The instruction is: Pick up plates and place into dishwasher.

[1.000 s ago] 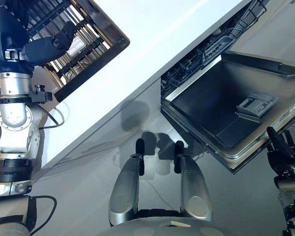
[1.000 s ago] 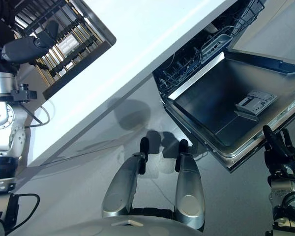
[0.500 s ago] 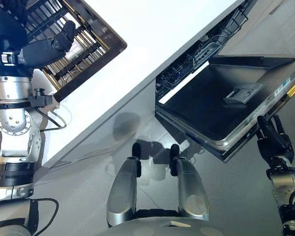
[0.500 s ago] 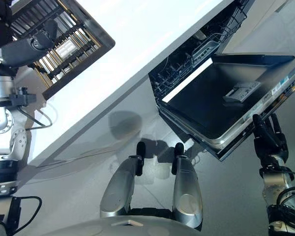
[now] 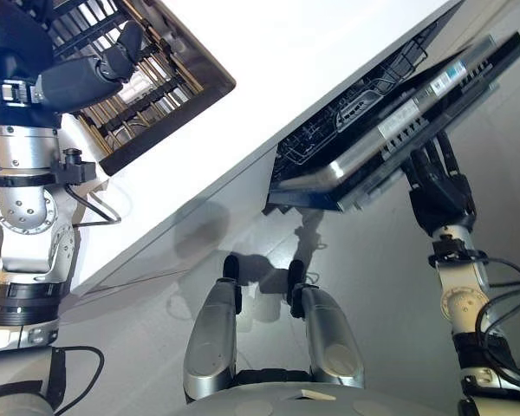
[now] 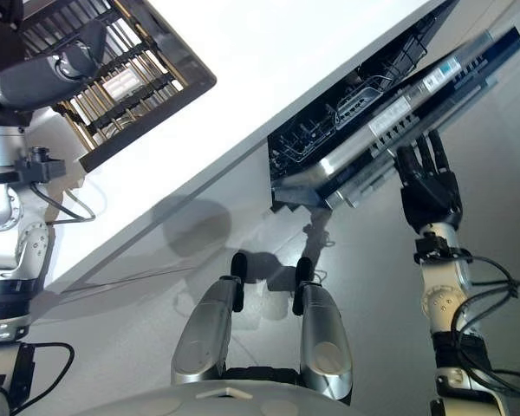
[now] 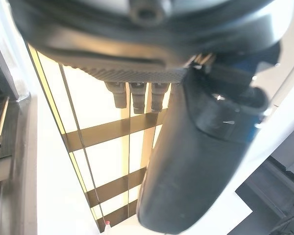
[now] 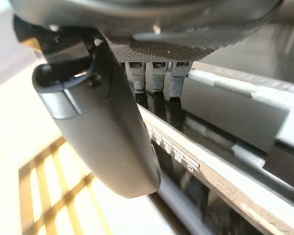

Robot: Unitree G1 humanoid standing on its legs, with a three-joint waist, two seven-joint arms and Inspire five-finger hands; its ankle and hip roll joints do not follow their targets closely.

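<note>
Dishwasher door (image 5: 399, 121) half raised under the white counter (image 5: 312, 52) edge, right hand (image 5: 438, 186) flat against its outer face, fingers straight, holding nothing. Left hand (image 5: 87, 78) over dish rack (image 5: 152, 82) at the counter's far left corner. Left wrist view: fingers (image 7: 137, 93) short stubs, curl unclear. Right wrist view: fingertips (image 8: 157, 78) touch door. Plates not discernible.

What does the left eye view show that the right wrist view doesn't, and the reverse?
Left eye view alone: the dark slatted dish rack in the sink set into the white countertop, with the left hand over it, and the dark wire dishwasher basket inside the machine. Right wrist view alone: a close look at straight fingertips against the door's glossy outer face, and a row of small control markings along its edge. Both: the right hand at the partly raised black dishwasher door.
</note>
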